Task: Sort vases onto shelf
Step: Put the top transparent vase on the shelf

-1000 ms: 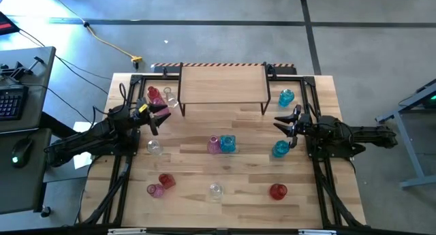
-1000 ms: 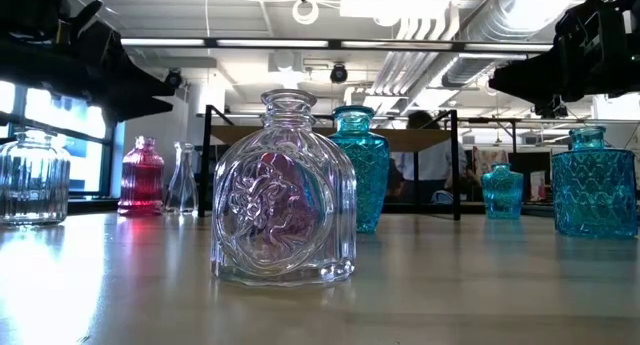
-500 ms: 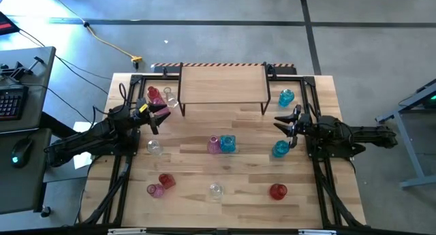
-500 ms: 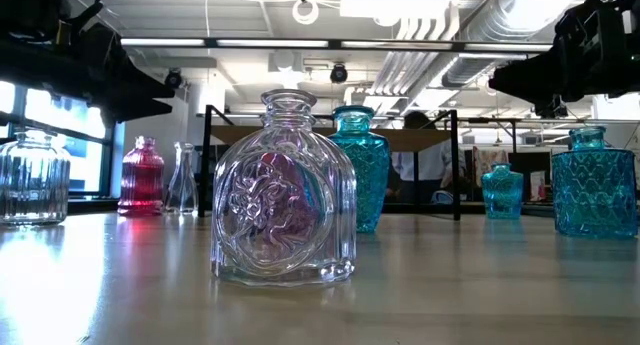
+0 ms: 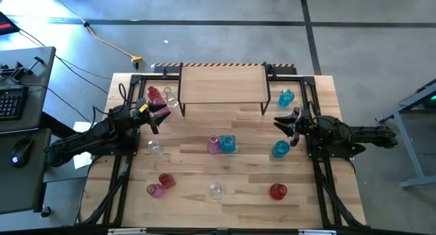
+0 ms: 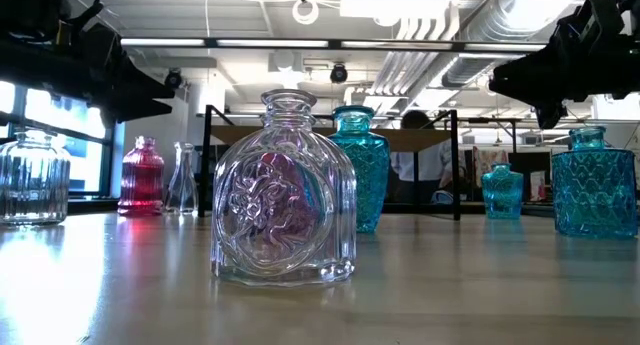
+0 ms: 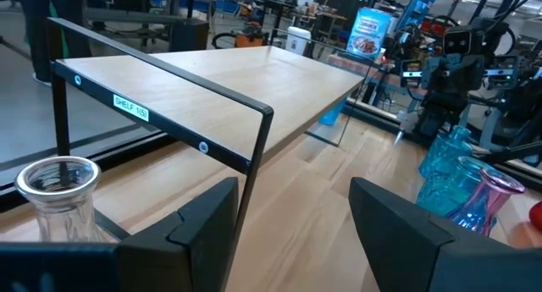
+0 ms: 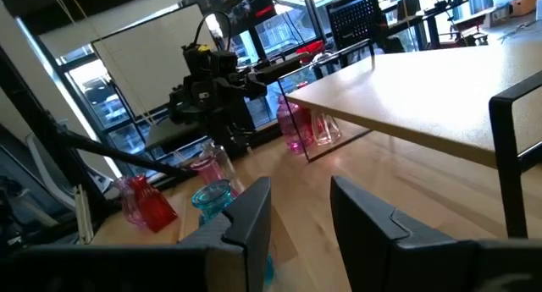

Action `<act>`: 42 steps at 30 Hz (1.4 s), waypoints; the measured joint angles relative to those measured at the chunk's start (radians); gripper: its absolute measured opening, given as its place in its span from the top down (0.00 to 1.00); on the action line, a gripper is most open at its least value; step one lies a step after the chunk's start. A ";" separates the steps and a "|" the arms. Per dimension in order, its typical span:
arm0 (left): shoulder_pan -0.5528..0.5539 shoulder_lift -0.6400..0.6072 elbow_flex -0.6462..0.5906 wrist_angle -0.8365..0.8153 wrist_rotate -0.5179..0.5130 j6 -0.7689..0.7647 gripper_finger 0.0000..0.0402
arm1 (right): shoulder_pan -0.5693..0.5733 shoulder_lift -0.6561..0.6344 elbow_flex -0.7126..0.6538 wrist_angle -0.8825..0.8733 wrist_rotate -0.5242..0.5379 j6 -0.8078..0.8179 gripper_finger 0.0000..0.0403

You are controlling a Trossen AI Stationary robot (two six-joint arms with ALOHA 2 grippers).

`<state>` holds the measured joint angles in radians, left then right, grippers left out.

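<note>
The shelf (image 5: 223, 85) stands on black legs at the table's far middle, its top bare. Glass vases stand upright on the tabletop: a red one (image 5: 154, 94) and a clear one (image 5: 170, 99) left of the shelf, blue ones (image 5: 286, 97) (image 5: 281, 148) at the right, a pink (image 5: 214, 144) and a blue (image 5: 227, 144) in the middle, several more near the front. My left gripper (image 5: 162, 112) (image 7: 292, 190) hovers open beside the shelf's left end. My right gripper (image 5: 281, 122) (image 8: 301, 190) hovers open by a narrower gap, between the two right blue vases. Neither holds anything.
A clear vase (image 6: 285, 190) stands closest to the front edge, with a red one (image 5: 277, 191) to its right and a red (image 5: 167, 181) and a pink (image 5: 155, 190) to its left. Black frame rails run along both table sides. Bare wood lies in front of the shelf.
My right gripper has rolled about the line it points along, staying in place above the table. The left arm and all vases have kept still.
</note>
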<state>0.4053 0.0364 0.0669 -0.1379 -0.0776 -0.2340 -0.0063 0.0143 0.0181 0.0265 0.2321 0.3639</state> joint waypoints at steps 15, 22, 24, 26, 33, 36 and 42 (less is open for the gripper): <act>0.000 0.000 -0.001 0.001 -0.014 0.000 0.46 | 0.000 0.000 0.000 0.000 0.000 -0.006 0.73; 0.000 0.000 -0.001 0.001 -0.022 0.000 0.46 | 0.000 0.000 0.000 0.000 0.000 -0.003 0.73; 0.000 0.000 -0.001 0.001 -0.024 0.001 0.46 | 0.000 0.000 0.000 0.000 0.000 -0.004 0.73; 0.000 0.000 -0.001 0.001 -0.025 0.001 0.46 | 0.000 0.000 0.000 0.000 0.000 -0.003 0.73; 0.000 0.000 -0.001 0.004 -0.024 -0.051 0.46 | 0.000 0.000 0.000 0.000 0.000 -0.018 0.73; 0.000 0.000 -0.001 0.016 -0.013 -0.052 0.46 | 0.000 0.000 0.000 0.000 0.001 -0.032 0.73; 0.000 0.000 -0.001 0.021 -0.032 -0.052 0.46 | 0.000 0.000 0.000 0.000 0.003 -0.029 0.73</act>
<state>0.4053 0.0368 0.0662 -0.1165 -0.1093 -0.2856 -0.0067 0.0147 0.0181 0.0269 0.2356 0.3351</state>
